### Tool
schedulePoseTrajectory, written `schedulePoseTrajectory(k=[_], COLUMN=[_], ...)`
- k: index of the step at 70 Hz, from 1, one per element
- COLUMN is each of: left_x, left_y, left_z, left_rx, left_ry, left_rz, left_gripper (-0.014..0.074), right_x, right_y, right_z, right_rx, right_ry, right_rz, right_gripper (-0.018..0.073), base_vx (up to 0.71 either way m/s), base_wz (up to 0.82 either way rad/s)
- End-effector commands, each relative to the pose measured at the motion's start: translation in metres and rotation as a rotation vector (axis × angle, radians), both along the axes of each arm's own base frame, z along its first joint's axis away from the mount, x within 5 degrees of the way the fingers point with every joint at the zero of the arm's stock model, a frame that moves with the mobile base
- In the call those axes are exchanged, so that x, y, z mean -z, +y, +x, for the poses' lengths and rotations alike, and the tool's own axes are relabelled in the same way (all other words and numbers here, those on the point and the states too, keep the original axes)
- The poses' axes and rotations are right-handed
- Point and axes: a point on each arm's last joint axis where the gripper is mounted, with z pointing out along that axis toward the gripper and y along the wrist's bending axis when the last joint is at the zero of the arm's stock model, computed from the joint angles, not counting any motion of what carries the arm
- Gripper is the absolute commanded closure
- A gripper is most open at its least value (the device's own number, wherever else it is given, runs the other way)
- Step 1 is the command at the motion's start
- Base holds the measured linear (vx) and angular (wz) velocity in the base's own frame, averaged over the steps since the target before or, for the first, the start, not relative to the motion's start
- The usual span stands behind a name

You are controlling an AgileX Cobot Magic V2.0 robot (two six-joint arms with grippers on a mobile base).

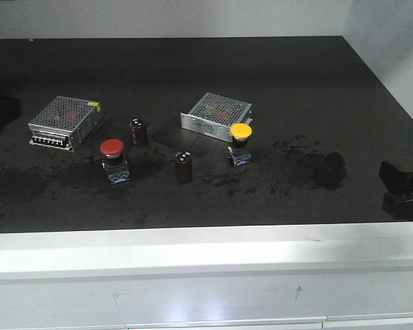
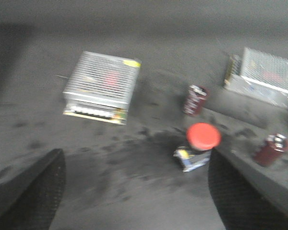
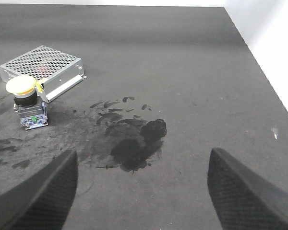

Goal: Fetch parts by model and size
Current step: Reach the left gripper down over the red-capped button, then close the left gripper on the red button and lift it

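Note:
The red-capped part [image 1: 112, 149] stands upright on the dark table, left of centre. The yellow-capped part [image 1: 240, 133] stands right of centre, just in front of a silver box. In the left wrist view the red-capped part [image 2: 202, 137] sits ahead, close to the right finger [image 2: 235, 191] of my open left gripper [image 2: 134, 191]. From the right wrist the yellow-capped part [image 3: 24, 87] shows far to the left, well ahead of my open right gripper [image 3: 141, 191]. Nothing lies between either pair of fingers. My right gripper [image 1: 388, 185] enters at the table's right edge.
Two perforated silver power supply boxes [image 1: 65, 122] [image 1: 216, 113] lie behind the parts. Two maroon capacitors [image 1: 139, 132] [image 1: 184, 167] stand between them. A dark stain [image 3: 134, 141] marks the table ahead of my right gripper. A white ledge [image 1: 193, 254] runs along the front.

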Motion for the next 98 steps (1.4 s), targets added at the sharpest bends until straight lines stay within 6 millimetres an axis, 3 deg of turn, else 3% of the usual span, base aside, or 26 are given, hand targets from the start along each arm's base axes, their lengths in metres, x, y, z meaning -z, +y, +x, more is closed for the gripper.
schedulePoseTrajectory(k=[1,22,39,59,82,98], left_x=[-0.019,0.004,0.021,0.043,0.061,0.073], left_y=[-0.017,-0.061,-0.082,-0.094,-0.097,-0.099], left_z=[0.023,0.092,0.126,0.147,0.155,0.16], left_rx=[0.052,0.138,0.122,0.11,0.084,0.052], left_ry=[-0.033,0.175,0.275,0.382,0.434,0.47], left_rz=[-0.022,0.01,0.036,0.048,0.037,0.016], left_gripper=[0.0031,0.0031,0.0031,0.0031,0.0033,0.0136], right_x=[-0.019,-0.019,-0.019,-0.019,-0.019,-0.019], right_y=[0.001,0.001,0.001,0.001,0.001,0.001], right_z=[0.004,0.004,0.004,0.004,0.004,0.004], right_rx=[-0.01,-0.01,-0.01,-0.01,-0.01,-0.01], right_ry=[-0.117,-0.116,-0.116,-0.116,-0.117,-0.113], right_rz=[-0.004,-0.004,-0.004,-0.004,-0.004,-0.005], right_gripper=[0.0035,0.0035,0.0035,0.0035,0.0035,0.0035], base_vx=[0.0,0.0,0.0,0.0,0.0,0.0], base_wz=[0.0,0.0,0.0,0.0,0.0,0.0])
